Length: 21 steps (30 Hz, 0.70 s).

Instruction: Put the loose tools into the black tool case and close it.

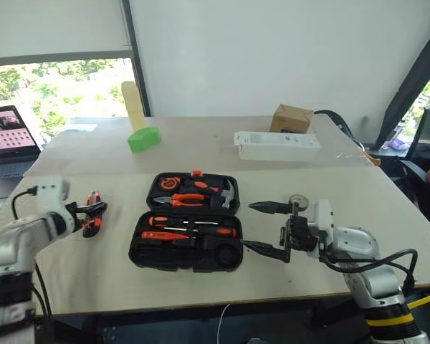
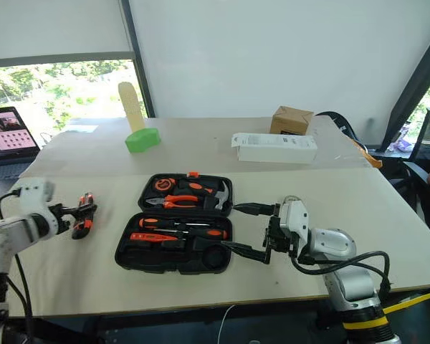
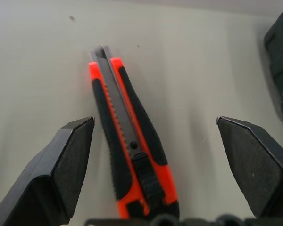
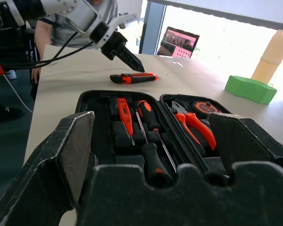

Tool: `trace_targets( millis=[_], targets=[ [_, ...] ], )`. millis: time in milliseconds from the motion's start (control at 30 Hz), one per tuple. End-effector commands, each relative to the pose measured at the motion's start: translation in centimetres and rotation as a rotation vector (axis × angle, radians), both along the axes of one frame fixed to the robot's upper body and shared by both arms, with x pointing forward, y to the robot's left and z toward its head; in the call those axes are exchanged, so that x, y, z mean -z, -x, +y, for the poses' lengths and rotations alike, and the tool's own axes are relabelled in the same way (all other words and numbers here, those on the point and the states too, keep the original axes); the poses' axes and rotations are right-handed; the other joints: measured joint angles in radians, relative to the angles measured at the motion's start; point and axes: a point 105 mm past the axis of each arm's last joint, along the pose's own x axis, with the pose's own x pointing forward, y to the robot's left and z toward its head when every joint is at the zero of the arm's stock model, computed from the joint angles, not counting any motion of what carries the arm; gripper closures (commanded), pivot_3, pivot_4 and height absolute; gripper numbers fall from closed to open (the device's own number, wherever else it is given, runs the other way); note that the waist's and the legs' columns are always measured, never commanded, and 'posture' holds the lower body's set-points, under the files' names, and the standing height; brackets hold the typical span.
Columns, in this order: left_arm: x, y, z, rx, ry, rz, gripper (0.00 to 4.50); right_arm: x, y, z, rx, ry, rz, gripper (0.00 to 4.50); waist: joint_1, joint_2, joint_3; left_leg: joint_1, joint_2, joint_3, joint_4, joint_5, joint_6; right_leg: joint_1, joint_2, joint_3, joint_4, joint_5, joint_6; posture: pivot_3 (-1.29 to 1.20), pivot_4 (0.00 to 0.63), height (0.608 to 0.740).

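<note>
Two halves of the black tool case point(image 1: 186, 247) lying open flat at mid-bench point(image 1: 93, 279), lid half at 12 o'clock, tray half at 6. Orange-handled pliers point(image 1: 178, 200), small hammer point(image 1: 226, 192) and round tape measure point(image 1: 168, 184) seated in the lid half. Two long screwdrivers point(image 1: 197, 231) with orange-and-black handles and a slim orange tester screwdriver point(image 1: 165, 235) lying in the tray recesses, with a round recess toward the tray's 5 o'clock corner; whether the tape roll sits in it cannot be told. Orange-and-black utility knife point(image 3: 129, 150) loose on the bare bench at 9 o'clock from the case, well apart from it. Left gripper point(image 1: 93, 213) poised right over the knife, fingers point(image 3: 61, 174) spread wide to either side of the handle, gripping nothing, clear gaps showing between pads and knife. Right gripper point(image 1: 269, 229) at 3 o'clock of the case, just beside its edge, pointing across toward the case, fingers point(image 4: 61, 160) spread as wide as they go and empty. White oblong box point(image 1: 277, 146) and small brown cardboard box point(image 1: 292, 118) at 1 o'clock on the far bench, green sponge-like block point(image 1: 144, 137) at 11 o'clock, open laptop point(image 1: 11, 140) off at 10 o'clock by the window.
</note>
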Motion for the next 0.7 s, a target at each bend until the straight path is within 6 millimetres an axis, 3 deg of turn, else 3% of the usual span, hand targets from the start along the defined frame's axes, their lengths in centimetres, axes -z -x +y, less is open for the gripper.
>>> trace_targets(
  millis=[33,133,300,333,433,533,600,700],
  targets=[
    [0.9,-0.8,1.3,-0.095,-0.034,0.048,0.05,-0.8,0.1,0.0,-0.002,-0.015,-0.032,0.0,0.001,0.0,0.0,0.0,0.0,0.0,0.0,0.0,0.0,0.0,0.0,0.0,0.0,0.0,0.0,0.0,0.15,0.74],
    [1.2,-1.1,1.8,-0.118,-0.078,0.073,0.77,-0.7,0.3,0.0,-0.001,-0.016,-0.021,0.0,0.003,0.0,0.0,0.0,0.0,0.0,-0.001,0.0,0.0,0.0,-0.001,0.0,0.0,0.0,0.0,0.0,0.15,0.74],
    [1.7,-1.0,1.8,-0.111,-0.094,0.073,2.66,-0.7,0.4,-0.4,0.017,-0.018,-0.016,0.0,0.004,0.0,0.0,0.0,-0.001,0.0,-0.001,0.0,0.001,0.0,-0.002,0.0,0.0,0.0,0.0,0.0,0.15,0.74],
    [1.8,-0.9,1.8,-0.108,-0.089,0.077,2.82,-0.7,0.4,-0.5,0.021,-0.018,-0.015,0.0,0.004,0.0,0.0,0.0,-0.001,0.0,-0.001,0.0,0.001,0.0,-0.002,0.001,0.0,0.0,0.0,0.0,0.15,0.74],
    [1.6,-0.9,1.9,-0.106,-0.095,0.031,2.84,-0.6,0.4,-0.6,0.026,-0.018,-0.012,0.0,0.004,0.0,0.0,0.0,-0.001,0.0,-0.001,0.0,0.001,0.0,-0.003,0.001,0.0,0.0,0.0,0.0,0.15,0.74],
    [-1.7,-1.5,1.5,-0.003,-0.107,-0.175,2.84,-0.6,0.5,-0.7,0.029,-0.016,-0.011,0.0,0.004,0.0,0.0,0.0,-0.001,0.0,-0.002,0.0,0.0,0.0,-0.003,0.001,0.001,0.0,0.0,0.0,0.15,0.74],
    [-4.5,-1.4,-0.2,0.188,-0.084,-0.327,2.84,-0.6,0.7,-0.9,0.033,-0.011,-0.01,0.0,0.004,0.0,0.0,0.0,-0.001,0.0,-0.003,0.0,0.0,-0.001,-0.004,0.001,0.0,0.0,0.0,0.0,0.15,0.74],
    [-8.1,1.4,-5.4,0.714,-0.15,-0.513,2.84,-0.4,1.2,-1.7,0.044,0.012,0.004,0.0,0.008,-0.001,0.0,-0.012,-0.001,-0.001,-0.001,0.002,-0.003,-0.01,-0.005,0.0,0.001,0.0,0.0,0.0,0.15,0.74]
  ],
)
